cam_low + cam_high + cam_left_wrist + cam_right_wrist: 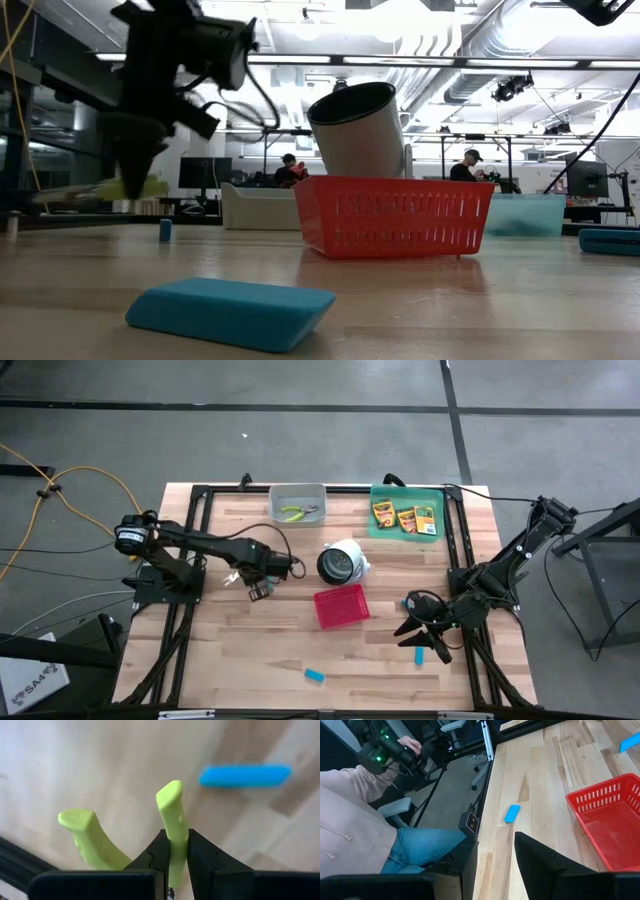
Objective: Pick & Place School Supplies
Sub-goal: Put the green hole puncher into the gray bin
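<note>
A: Where do we find the left gripper point(258, 592), and what does it carry?

B: We find it above the left half of the table point(250, 650), just beside the white cylinder point(342, 562). In the left wrist view its fingers point(161, 854) are clamped on one yellow-green handle of a plier-like tool point(170, 820); the second handle curves free beside it. The low view shows the tool point(120, 189) lifted clear of the wood.

A: What lies around it?

B: The white cylinder lies tilted, its dark opening facing the left arm, directly behind the red basket point(341, 606). We note that the basket and cylinder sit between the two arms. A grey bin point(298, 503) at the far edge holds another plier-like tool point(299, 513). The green tray point(404, 526) beside it holds three crayon boxes point(405, 518) in a row.

A: And the light-blue blocks?

B: One block point(314, 676) lies near the front edge, well apart from both grippers. Another point(419, 654) lies just beside the right gripper point(422, 632).

A: State the right gripper's condition.

B: It hovers well above the right side of the table. Its fingers point(540, 857) stand parted with nothing between them. Its wrist view also shows a seated person point(365, 835) beyond the table edge.
</note>
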Controlling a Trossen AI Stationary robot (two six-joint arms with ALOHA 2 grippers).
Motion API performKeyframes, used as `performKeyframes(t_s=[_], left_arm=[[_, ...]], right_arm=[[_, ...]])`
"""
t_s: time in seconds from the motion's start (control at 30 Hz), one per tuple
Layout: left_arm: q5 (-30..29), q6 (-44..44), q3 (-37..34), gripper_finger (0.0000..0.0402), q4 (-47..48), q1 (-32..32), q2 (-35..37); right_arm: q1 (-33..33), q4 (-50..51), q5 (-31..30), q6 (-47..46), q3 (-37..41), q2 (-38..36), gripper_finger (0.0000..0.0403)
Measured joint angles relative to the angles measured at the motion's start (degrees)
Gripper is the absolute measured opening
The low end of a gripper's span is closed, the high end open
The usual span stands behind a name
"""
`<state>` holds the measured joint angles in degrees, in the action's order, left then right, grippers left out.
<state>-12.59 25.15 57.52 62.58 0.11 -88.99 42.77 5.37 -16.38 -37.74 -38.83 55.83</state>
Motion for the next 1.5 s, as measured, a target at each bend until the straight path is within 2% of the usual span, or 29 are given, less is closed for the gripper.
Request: performKeyframes(t_s=[0.13, 0.4, 0.47, 0.6, 0.73, 0.83, 0.97, 1.17, 1.5], left_arm=[[-3.19, -4.68, 4.28, 0.0033, -0.02, 3.12, 0.02], [-3.62, -19.33, 13.26, 0.0033, -0.70, 14.45, 0.02], [-0.97, -24.21, 15.62, 0.0033, -2.41, 18.00, 0.02], [8.72, -31.48, 20.18, 0.0033, -5.50, 24.92, 0.02], [10.18, -35.73, 23.96, 0.0033, -5.86, 29.14, 0.07], [10.17, -39.47, 24.98, 0.0033, -7.42, 30.28, 0.09], [11.81, -43.38, 24.98, 0.0033, -15.00, 30.33, -0.62], [13.53, -47.89, 25.01, 0.0033, -26.30, 30.12, -6.30], [11.02, -50.33, 24.96, 0.0033, -27.19, 34.56, -16.50]], right_arm=[[-0.01, 0.00, 0.00, 0.00, 0.00, 0.00, 0.0122], [0.00, 0.04, 0.02, 0.00, 0.00, 0.00, 0.0122], [0.00, 0.04, 0.02, 0.00, 0.00, 0.00, 0.0122], [-0.01, 0.04, 0.02, 0.00, 0.00, 0.00, 0.0122], [-0.01, 0.04, 0.02, 0.00, 0.00, 0.00, 0.0122], [-0.01, 0.04, 0.02, 0.00, 0.00, 0.00, 0.0122], [-0.01, 0.04, -0.11, 0.31, 0.00, 0.00, 0.0122], [-0.01, 0.33, -0.15, 0.42, 0.00, 0.02, 0.0122], [0.41, 0.46, 0.00, 0.11, 0.00, 0.02, 0.0122]])
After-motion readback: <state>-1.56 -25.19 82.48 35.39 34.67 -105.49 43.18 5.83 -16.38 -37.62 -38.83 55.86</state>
